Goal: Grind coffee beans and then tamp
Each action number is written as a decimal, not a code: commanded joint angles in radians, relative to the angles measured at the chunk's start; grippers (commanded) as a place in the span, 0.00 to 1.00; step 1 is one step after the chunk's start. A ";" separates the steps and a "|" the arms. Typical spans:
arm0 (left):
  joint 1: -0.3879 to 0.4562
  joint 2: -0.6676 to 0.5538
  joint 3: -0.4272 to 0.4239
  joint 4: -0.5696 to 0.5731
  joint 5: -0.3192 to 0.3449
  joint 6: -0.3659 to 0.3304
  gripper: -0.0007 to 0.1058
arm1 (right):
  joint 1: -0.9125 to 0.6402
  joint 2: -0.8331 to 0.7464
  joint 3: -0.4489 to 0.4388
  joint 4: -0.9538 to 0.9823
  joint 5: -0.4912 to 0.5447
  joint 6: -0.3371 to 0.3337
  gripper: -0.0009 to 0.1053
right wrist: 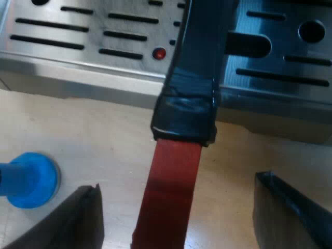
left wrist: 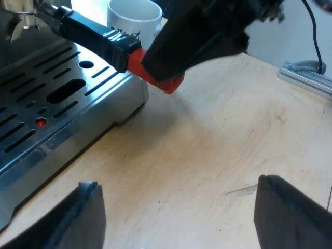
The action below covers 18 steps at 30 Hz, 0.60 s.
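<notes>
Holder (left wrist: 93, 33) has its metal head in at the espresso machine (right wrist: 78, 36) front; dark handle sticks out over the drip tray (left wrist: 57, 104), red end (right wrist: 171, 192) out past the tray edge, above the bench (left wrist: 207, 155); can't tell if it's locked in or just resting there. My right hand (right wrist: 176, 182) is at that red end, fingers spread w/ one each side of it and a gap both sides; no pinch yet as far as I can see. My left hand (left wrist: 176, 181) hangs over the bench just off the machine's tray, fingers spread wide, holding nothing. Blue tamper (right wrist: 28, 179) is on the bench near the machine's front edge, apart from both hands; mug (left wrist: 135, 23) stands beside the machine, beyond the handle. Progress, my read: early; basket is hidden, so can't say if any grounds are in; neither hand is on the tamper, so tamp looks not done. Left to do, prob.: close right hand on the red end; get the holder under the grinder if it isn't there already; grind; then tamper onto the basket & press.
</notes>
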 commanded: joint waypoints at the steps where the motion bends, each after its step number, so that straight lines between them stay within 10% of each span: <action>1: -0.005 -0.003 0.000 -0.013 0.020 -0.001 0.59 | -0.008 0.023 -0.009 -0.002 -0.009 -0.005 0.60; 18: -0.005 -0.003 0.000 -0.013 0.020 -0.001 0.59 | -0.042 0.131 -0.003 -0.106 -0.016 0.019 0.60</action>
